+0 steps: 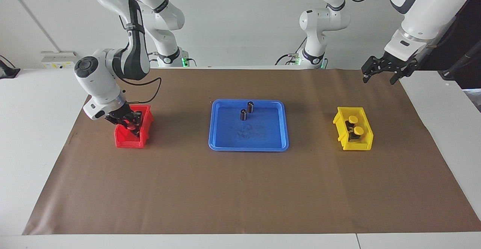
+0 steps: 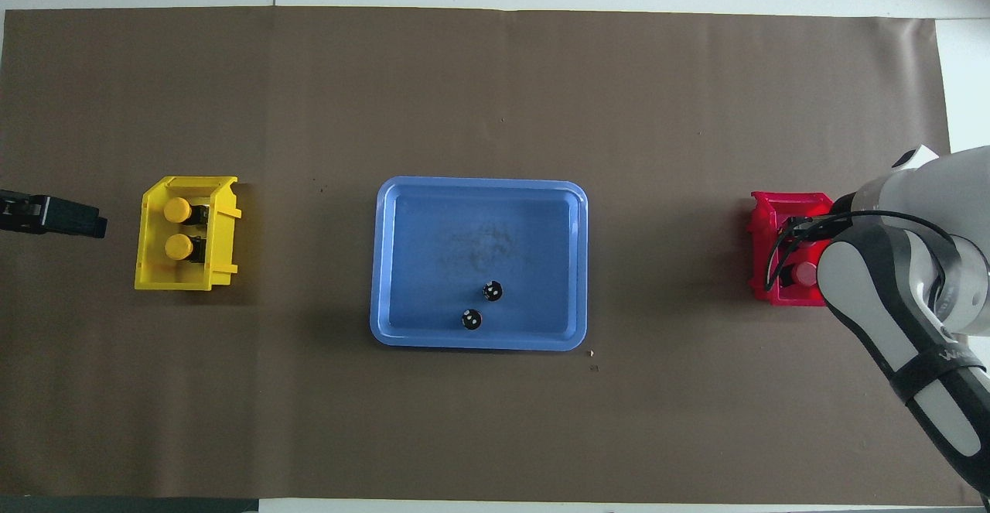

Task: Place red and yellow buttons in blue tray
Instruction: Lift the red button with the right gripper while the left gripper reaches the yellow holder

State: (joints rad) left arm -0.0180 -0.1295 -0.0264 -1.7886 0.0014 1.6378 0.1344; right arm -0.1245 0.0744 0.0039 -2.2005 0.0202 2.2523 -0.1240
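From across the worktop [image 1: 240, 189] the right claw [image 1: 129, 123] is plainly down inside the red bin [image 1: 132, 138], its fingers drawn together on a red button [image 1: 131, 127]; whether the button has left the bin floor I cannot tell. From above, that same spot is mostly buried under the right arm's white and grey bulk, but most of the red bin [image 2: 766, 227] and one red cap [image 2: 807, 271] peek out beside it. A second red button does not show clearly in either view. The left claw [image 1: 383, 70] hangs in the air over the brown mat at the left arm's end, fingers spread apart; the overhead view catches just its dark tip [image 2: 54, 215] beside the yellow bin [image 2: 188, 277]. In that bin the two yellow buttons [image 2: 178, 228] sit side by side, their caps round from overhead, their black bases visible in both views. The blue tray [image 1: 225, 144] lies mid-mat between the bins, holding two dark capless cylinders [image 1: 247, 110] in the part nearer the robots.
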